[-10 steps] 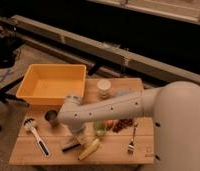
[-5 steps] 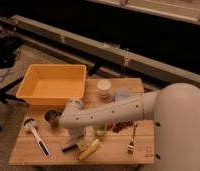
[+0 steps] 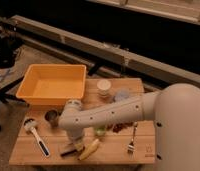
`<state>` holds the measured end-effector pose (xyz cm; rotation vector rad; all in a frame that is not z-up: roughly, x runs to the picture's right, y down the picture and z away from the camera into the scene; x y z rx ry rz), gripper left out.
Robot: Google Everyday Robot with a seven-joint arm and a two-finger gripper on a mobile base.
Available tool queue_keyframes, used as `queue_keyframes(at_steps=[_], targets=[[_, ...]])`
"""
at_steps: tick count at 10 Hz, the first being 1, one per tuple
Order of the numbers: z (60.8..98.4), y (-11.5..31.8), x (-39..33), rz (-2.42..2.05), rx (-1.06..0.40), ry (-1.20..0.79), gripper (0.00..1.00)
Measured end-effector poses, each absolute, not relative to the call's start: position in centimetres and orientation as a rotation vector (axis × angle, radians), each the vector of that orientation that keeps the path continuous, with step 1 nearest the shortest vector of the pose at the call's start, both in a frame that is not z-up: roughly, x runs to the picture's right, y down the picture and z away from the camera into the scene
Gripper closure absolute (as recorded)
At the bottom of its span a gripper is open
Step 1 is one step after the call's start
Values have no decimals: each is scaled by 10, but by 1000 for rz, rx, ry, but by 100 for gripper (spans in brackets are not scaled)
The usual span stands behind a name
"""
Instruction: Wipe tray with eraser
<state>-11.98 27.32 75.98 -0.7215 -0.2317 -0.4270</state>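
The white arm reached in from the right across the wooden table, bent at a rounded joint just in front of the tray, and turned down toward the table's front edge. Compared with a second before, the long link lay lower over the tabletop and the wrist had dropped further, so that the gripper sat right at the eraser rather than above it. The gripper was still partly open and closing, not yet gripping the eraser; whether it touched the block could not be told, since the wrist covered it from this side. The eraser lay flat near the front edge of the table, just left of a banana, in about the same spot as in the earlier frames. The tray stood at the back left of the table, unmoved, well apart from the eraser. The other things had also kept their places: a dish brush lay at the left with its white head toward the tray, a small metal cup stood between the brush and the arm, a white lidded container and a pale bluish bowl stood behind the arm, and a fork lay at the right.
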Motion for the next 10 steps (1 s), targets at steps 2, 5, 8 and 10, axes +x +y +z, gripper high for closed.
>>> queue_keyframes(at_steps=[2,5,8,10], targets=[[754,272,-122,-402,-721,-248,85],[729,261,-135,-401,-717,-282,86],[696,239,-155,-459,-695,-296,86],[667,215,-175,-504,-657,-320,86]])
